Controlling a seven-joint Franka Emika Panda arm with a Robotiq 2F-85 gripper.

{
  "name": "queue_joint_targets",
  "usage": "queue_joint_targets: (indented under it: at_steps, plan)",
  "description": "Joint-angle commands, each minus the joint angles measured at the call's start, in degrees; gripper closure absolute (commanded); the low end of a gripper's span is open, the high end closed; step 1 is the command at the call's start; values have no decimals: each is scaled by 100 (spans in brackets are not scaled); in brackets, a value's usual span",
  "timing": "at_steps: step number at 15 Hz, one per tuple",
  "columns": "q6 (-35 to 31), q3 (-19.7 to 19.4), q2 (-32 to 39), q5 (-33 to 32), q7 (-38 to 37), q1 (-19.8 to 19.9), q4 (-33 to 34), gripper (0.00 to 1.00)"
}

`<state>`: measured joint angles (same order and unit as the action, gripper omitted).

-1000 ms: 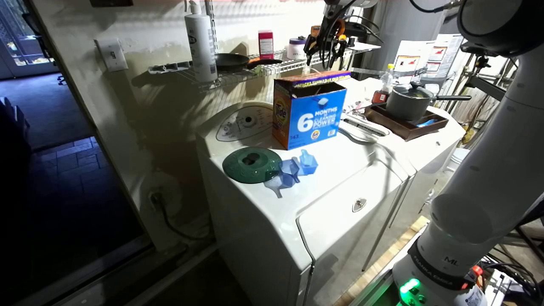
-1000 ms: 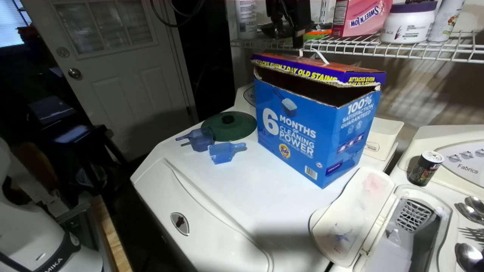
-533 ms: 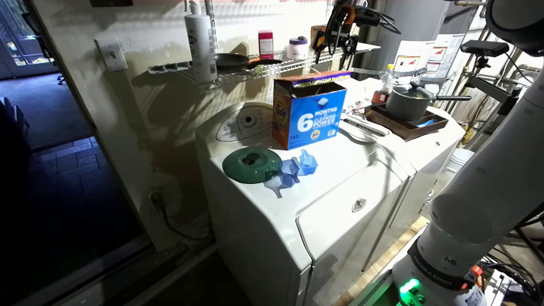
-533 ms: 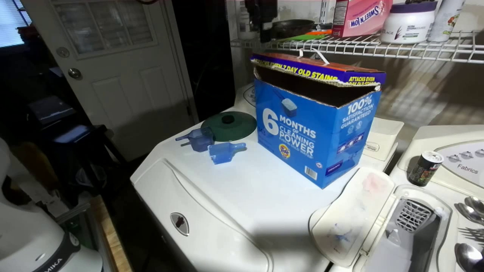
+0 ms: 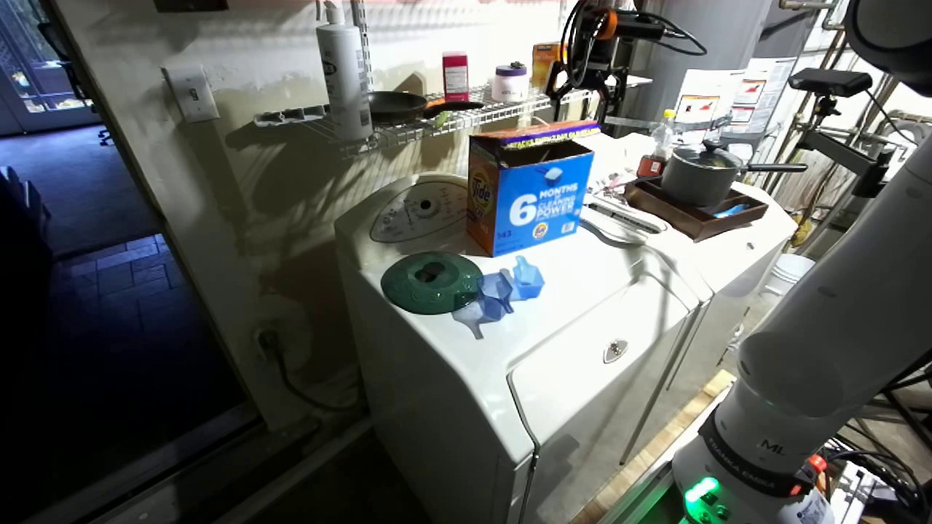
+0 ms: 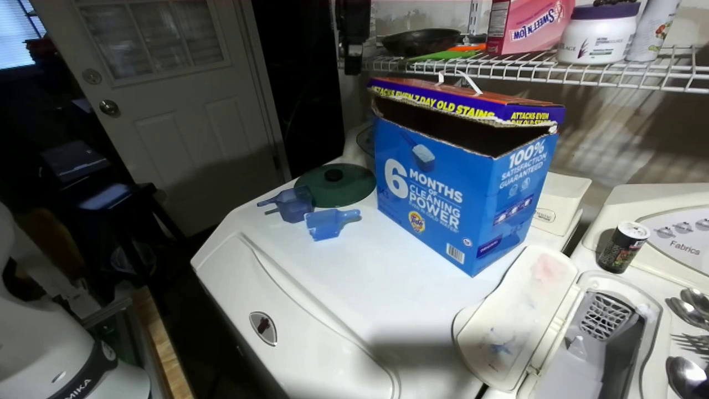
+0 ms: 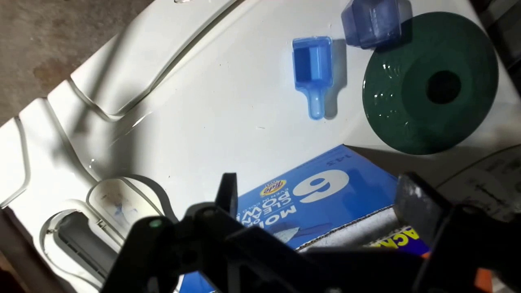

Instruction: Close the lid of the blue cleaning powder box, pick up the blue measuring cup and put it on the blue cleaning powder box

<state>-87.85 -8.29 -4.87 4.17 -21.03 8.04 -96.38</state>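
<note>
Gripper [image 5: 580, 116] shifted toward the robot base [image 5: 757, 429]; jaws spread, holding nothing. We see the lid [image 6: 465, 105] ajar on the blue cleaning powder box [image 6: 432, 188], blue measuring cup [image 6: 327, 224] and darker twin [image 6: 293, 205] on the washer [image 6: 354, 282]: looks like all steps left.

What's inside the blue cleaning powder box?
Inside the box, under its part-open lid, both exterior views show dark brown inner cardboard; the blue front panel hides the bottom, so any contents cannot be told.

Green disc [image 6: 340, 190]; shadowed stool [image 6: 113, 198], perhaps.
</note>
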Motion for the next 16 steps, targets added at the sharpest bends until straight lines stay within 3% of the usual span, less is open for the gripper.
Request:
queue_joint_targets:
  at_steps: [1,8,16]
  plan:
    - [24,16,14,3,6,22,30,0]
    - [-50,186,-253,-226,357,-89,-1518,0]
    - [-1076,282,27,-487,1077,-145,-2802,0]
